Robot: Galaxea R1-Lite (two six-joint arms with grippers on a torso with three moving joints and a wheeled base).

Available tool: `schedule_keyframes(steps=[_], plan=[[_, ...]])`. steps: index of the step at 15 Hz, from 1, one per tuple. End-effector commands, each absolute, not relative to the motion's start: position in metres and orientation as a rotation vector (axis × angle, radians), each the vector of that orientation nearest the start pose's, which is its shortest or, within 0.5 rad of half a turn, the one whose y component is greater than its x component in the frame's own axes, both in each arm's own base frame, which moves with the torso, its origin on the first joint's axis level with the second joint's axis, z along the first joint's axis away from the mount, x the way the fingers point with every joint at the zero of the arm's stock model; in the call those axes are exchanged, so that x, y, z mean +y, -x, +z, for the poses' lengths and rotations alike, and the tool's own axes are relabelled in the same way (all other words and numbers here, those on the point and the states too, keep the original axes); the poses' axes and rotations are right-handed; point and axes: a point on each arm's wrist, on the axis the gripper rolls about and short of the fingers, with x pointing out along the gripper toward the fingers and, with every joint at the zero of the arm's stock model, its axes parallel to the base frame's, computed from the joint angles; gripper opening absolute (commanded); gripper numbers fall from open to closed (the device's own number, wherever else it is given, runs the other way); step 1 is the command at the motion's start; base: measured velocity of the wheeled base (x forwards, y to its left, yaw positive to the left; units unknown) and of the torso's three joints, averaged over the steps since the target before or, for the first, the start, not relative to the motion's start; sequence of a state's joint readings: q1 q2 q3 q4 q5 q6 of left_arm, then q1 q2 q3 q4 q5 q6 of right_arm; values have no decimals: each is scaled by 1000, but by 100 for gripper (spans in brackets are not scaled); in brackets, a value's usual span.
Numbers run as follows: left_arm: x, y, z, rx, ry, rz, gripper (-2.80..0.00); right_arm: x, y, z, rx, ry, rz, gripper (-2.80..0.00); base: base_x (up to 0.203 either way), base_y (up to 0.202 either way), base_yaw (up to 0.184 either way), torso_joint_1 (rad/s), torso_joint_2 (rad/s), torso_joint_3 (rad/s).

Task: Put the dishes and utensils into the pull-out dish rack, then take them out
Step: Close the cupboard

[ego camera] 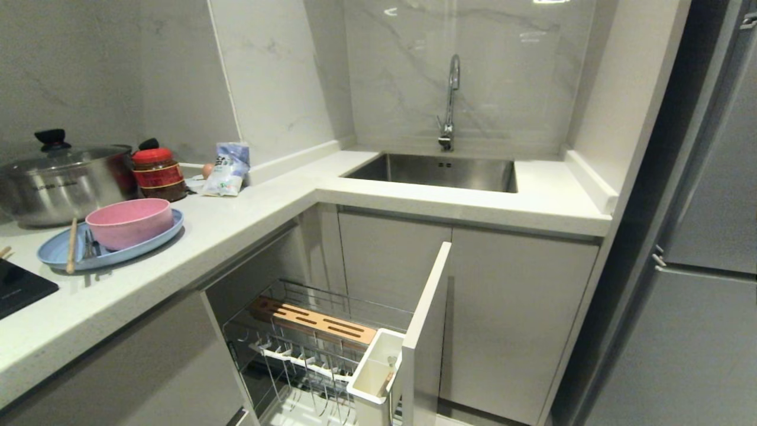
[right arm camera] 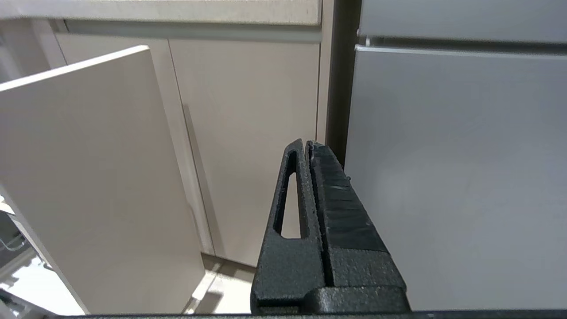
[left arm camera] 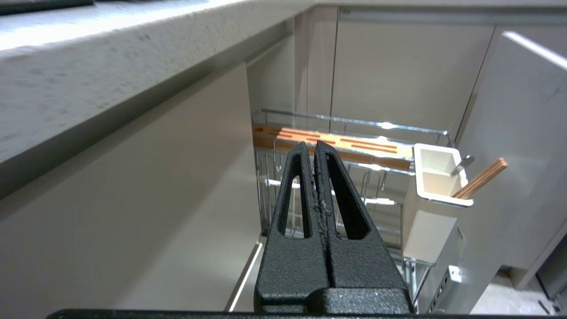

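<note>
Sitting on the bench (ego camera: 248,231) above the pull-out dish rack (ego camera: 307,343): blue plate (ego camera: 56,251) carrying pink bowl (ego camera: 130,222), chopsticks (ego camera: 71,245) and fork (ego camera: 89,244). Standing pulled out below, holding utensils in its white cup (left arm camera: 438,177). Left claw (left arm camera: 313,148) hanging pressed together, empty, facing the rack. Right claw (right arm camera: 306,146) pressed together, empty, beside the rack's front panel (right arm camera: 88,177).

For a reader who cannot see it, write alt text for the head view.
A pull-out dish rack stands open under a white counter. On the counter, a pink bowl, chopsticks and a fork lie on a blue plate, near a steel pot.
</note>
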State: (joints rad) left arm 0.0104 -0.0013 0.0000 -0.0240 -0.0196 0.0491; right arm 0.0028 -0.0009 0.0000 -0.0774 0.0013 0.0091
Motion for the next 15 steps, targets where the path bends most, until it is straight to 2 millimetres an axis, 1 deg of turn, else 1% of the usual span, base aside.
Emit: schedule_keyframes(steps=[1,4,8,9,10,13,15], plan=[[-1,22,75,-12,-50,-9,-280,0,21,76,-53,-9,5,-280,0,0,0,8,-3,203],[-1,22,75,-12,-43,-8,-280,0,21,76,-53,-9,5,-280,0,0,0,-4,0,143],[-1,22,74,-6,-41,-9,-280,0,21,76,-54,-9,5,-280,0,0,0,2,1,11],[-1,22,75,-14,-52,-9,-280,0,21,76,-54,-10,5,-280,0,0,0,0,0,0],[-1,23,81,-44,-57,-7,-280,0,21,76,-54,-11,5,-280,0,0,0,0,0,0],[-1,42,130,-208,-69,2,-280,0,21,76,-54,-9,5,-280,0,0,0,0,0,0],[-1,69,182,-292,-124,24,-280,0,21,76,-54,-9,5,-280,0,0,0,0,0,0]])
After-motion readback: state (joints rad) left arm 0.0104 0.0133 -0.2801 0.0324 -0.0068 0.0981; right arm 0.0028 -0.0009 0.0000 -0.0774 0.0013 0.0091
